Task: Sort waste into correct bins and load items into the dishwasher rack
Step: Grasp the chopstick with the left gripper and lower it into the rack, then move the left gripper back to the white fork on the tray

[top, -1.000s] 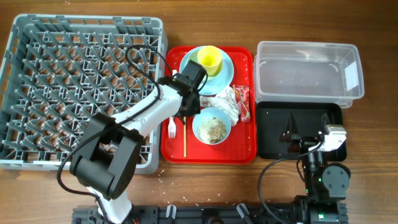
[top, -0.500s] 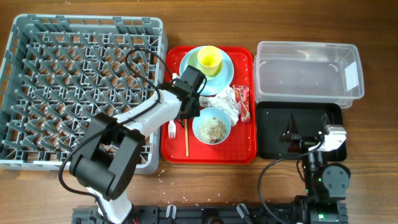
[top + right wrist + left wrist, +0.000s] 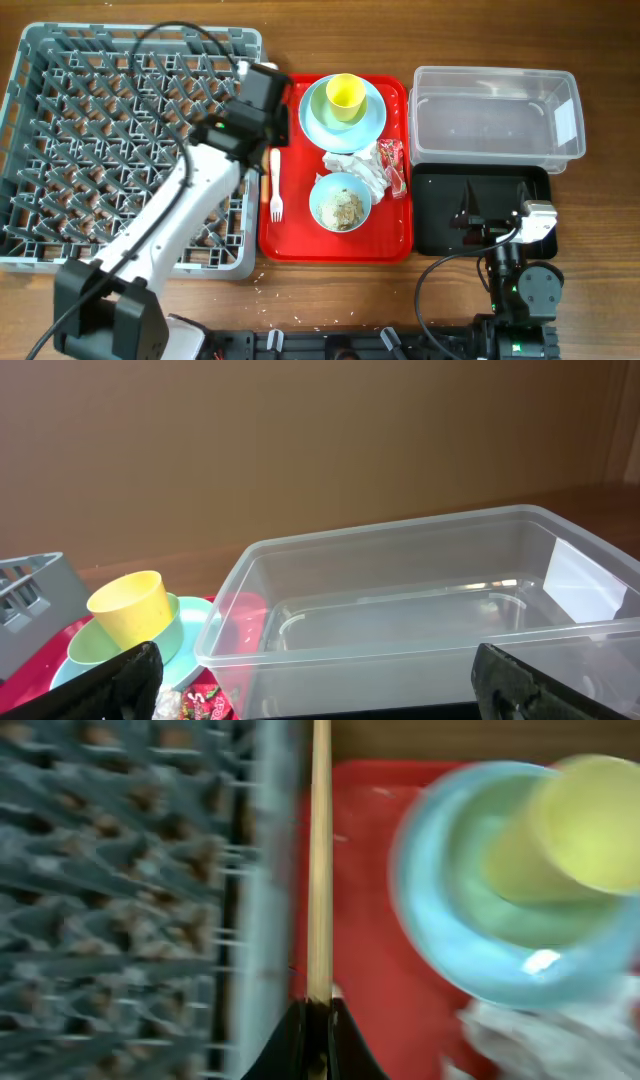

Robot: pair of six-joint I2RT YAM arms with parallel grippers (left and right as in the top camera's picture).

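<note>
Left gripper (image 3: 318, 1016) pinching a chopstick (image 3: 320, 870) over the line where the rack (image 3: 100, 120) meets the red tray (image 3: 290, 240).

The thin, pale wooden stick is nipped near its middle between the closed dark fingertips and runs straight out from them, along the grey plastic rim of the rack with its lattice of pegs. Beside it on the smooth tray stand a yellow-green cup (image 3: 345, 93) in a mint bowl (image 3: 322, 103) on a round pale blue plate (image 3: 376, 118). There is also a white plastic fork (image 3: 275, 185), crumpled napkins (image 3: 355, 165), a red wrapper (image 3: 392, 165) and a blue bowl (image 3: 340, 203) of beige scraps. The right gripper (image 3: 315, 660) hangs with its jaws spread wide over the black tray (image 3: 440, 230), facing the clear tub (image 3: 497, 72).
</note>
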